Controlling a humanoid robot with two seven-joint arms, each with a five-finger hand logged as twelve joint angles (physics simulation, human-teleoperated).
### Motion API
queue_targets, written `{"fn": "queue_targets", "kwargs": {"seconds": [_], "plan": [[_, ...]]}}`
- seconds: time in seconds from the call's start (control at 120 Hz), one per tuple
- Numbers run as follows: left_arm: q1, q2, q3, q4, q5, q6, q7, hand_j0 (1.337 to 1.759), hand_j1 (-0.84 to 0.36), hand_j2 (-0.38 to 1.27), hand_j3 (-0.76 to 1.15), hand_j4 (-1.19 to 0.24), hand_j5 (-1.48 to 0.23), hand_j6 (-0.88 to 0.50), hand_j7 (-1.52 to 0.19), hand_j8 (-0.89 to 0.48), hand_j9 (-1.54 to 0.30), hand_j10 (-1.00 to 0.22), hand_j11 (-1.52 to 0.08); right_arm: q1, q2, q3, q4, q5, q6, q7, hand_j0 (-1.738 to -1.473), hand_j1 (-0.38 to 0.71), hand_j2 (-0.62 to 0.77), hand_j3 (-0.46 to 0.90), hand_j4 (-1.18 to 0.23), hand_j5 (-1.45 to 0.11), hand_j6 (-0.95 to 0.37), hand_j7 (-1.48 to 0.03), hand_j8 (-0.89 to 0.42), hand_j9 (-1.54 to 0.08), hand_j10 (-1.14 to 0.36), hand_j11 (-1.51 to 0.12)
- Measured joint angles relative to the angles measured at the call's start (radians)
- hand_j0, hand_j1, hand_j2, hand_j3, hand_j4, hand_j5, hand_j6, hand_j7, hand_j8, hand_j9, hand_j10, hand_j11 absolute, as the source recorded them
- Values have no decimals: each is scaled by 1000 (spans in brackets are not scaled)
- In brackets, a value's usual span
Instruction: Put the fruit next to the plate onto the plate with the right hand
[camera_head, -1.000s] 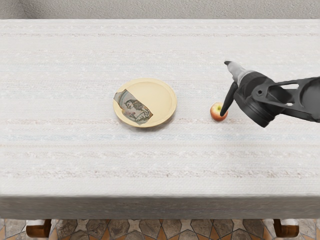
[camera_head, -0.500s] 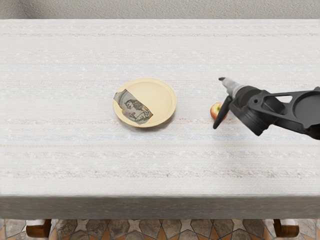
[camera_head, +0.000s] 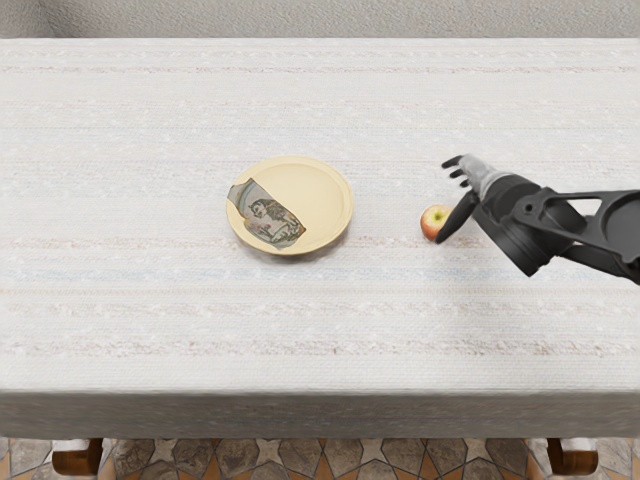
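- Nearest, the table (camera_head: 320, 340) is carrying everything on its pale, faintly striped cloth.
- In the middle band, the fruit (camera_head: 434, 222), a small red-and-yellow apple, is sitting on the cloth to the right of the plate (camera_head: 322, 188). It is near the plate but apart from it, and not on it.
- The right hand (camera_head: 492, 192) is reaching in from the right edge and hanging just right of the fruit, so the fruit is lying to the left of the palm.
- The fingers (camera_head: 457, 214) are standing wide and holding nothing. One dark finger is slanting down against the fruit's right side, touching it or very nearly. The others are splaying out slightly farther back, beyond the fruit.
- The fruit is looking round, so no long axis is mattering. The coming move is probably turning on the fingers wrapping around from the right, because the plate is waiting farther left on nearly the same line.
- The left arm is not showing, so the right hand is the nearer one by far.
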Motion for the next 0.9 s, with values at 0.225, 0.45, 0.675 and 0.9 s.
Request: {"fn": "queue_targets", "kwargs": {"seconds": [0.225, 0.45, 0.675, 0.9], "plan": [[0, 0, 0, 0, 0, 0, 0, 1658, 341, 2, 0, -7, -9, -7, -9, -7, -9, -7, -9, -48, 6, 0, 2, -39, -33, 3, -1658, -82, -43, 0, -224, -290, -225, -290, -224, -290, -224, -290], [0, 0, 0, 0, 0, 0, 0, 1658, 341, 2, 0, -7, -9, -7, -9, -7, -9, -7, -9, -59, 12, 1, 2, -47, -37, 4, -1658, -75, -44, 0, -230, -299, -231, -298, -231, -298, -230, -298], [0, 0, 0, 0, 0, 0, 0, 1658, 341, 2, 0, -7, -9, -7, -9, -7, -9, -7, -9, -58, 30, 1, 0, -47, -37, 5, -1658, -63, -46, 0, -240, -311, -241, -311, -240, -311, -240, -311], [0, 0, 0, 0, 0, 0, 1, 1658, 341, 2, 0, -7, -9, -7, -9, -7, -9, -7, -9, -52, 51, 1, -1, -47, -37, 5, -1658, 18, -60, 0, -308, -399, -308, -399, -308, -399, -308, -399]]}}
